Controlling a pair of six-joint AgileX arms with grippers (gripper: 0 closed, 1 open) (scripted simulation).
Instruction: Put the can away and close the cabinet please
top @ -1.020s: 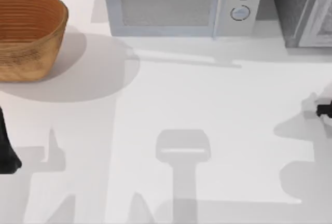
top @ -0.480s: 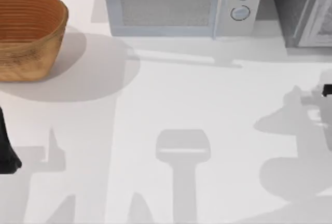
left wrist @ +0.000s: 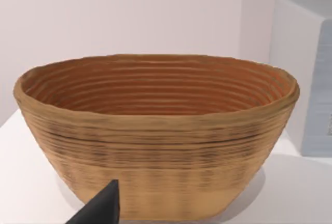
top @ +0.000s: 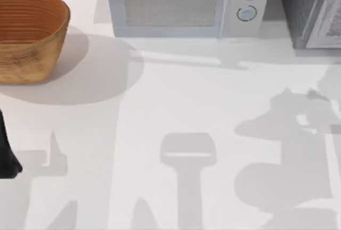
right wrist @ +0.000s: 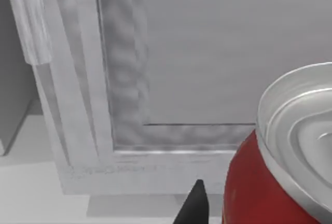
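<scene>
Midway, by the look of it — red can [right wrist: 275, 182] close at the right arm's wrist before the open cabinet [right wrist: 104, 105], jaws' state impossible to tell — stowing and door-closing left; left arm parked near basket [top: 29, 33].

The right arm has slipped out past the top view's right edge, its shadow [top: 287, 134] spreading wider and reaching closer to the microwave [top: 186, 3] (a second ago the dark gripper sat further from the appliance).

White table [top: 160, 102] — pale wall [left wrist: 129, 11]
</scene>
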